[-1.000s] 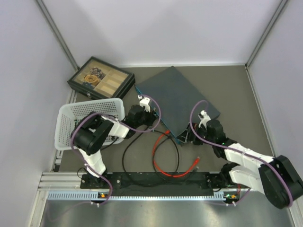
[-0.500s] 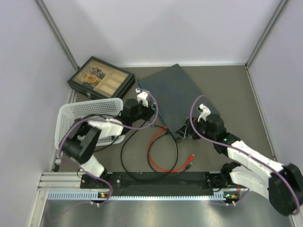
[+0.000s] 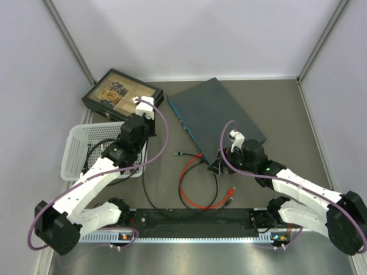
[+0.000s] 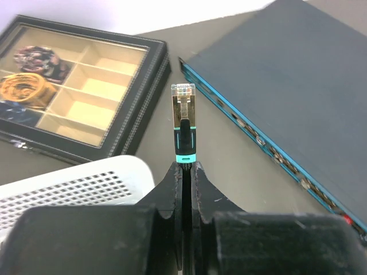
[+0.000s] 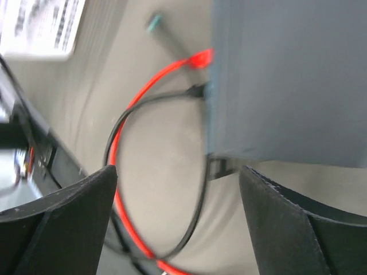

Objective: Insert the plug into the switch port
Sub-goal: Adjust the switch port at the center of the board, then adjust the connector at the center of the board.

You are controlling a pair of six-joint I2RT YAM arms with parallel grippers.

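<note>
Teal-edged blue-grey switch [image 3: 218,112]; red cable [image 3: 181,186]

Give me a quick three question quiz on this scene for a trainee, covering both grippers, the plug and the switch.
1. True or false: the left gripper is shut on the plug, which stands upright between its fingers.
2. Pick one. The right gripper is: A) open, near a corner of the switch; B) shut on the plug; C) out of every view.
3. Short answer: what colour is the switch's long thin edge with the row of sockets?

Key: 1 true; 2 A; 3 teal-blue.
</note>
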